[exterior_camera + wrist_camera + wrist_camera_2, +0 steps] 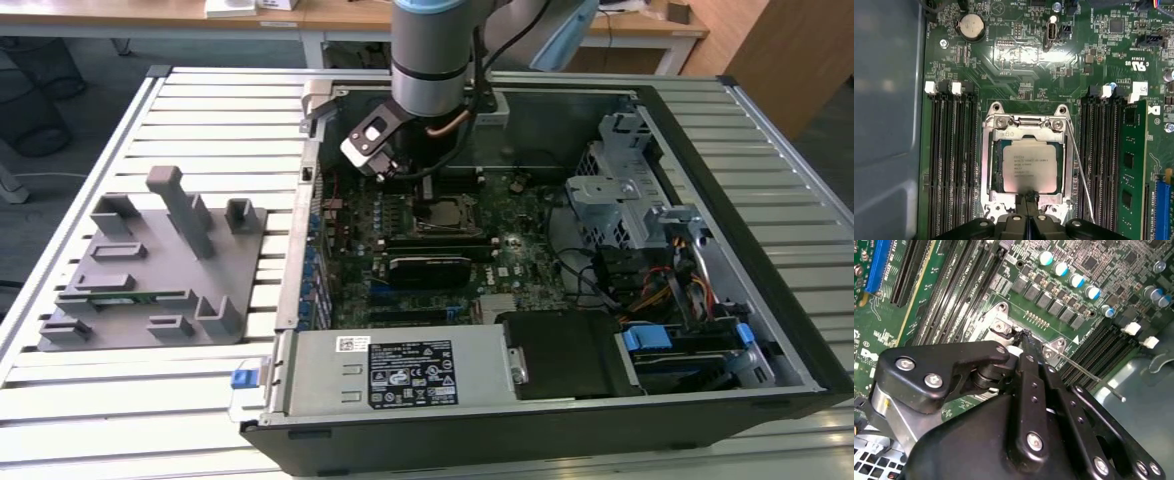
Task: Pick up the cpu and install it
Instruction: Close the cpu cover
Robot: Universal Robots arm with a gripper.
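Note:
The cpu (pixel 1029 165), a flat square chip with a pale silver top, lies in the motherboard socket inside the metal frame (pixel 988 165). In the exterior view the cpu (pixel 445 213) shows just below the arm's wrist, inside the open computer case. My gripper (pixel 1027 199) is shut, its two black fingers pressed together with nothing seen between them. The tips rest at the socket frame's edge, beside the cpu. In the second wrist view the gripper (pixel 1022 336) points down at the frame's corner. A thin wire lever (pixel 1080 170) stands loose beside the socket.
Black memory slots flank the socket, and a green memory stick (pixel 1131 170) stands in one. A grey plastic fixture (pixel 160 270) lies on the slatted table at the exterior view's left. Drive cages and cables (pixel 654 250) fill the case's other side.

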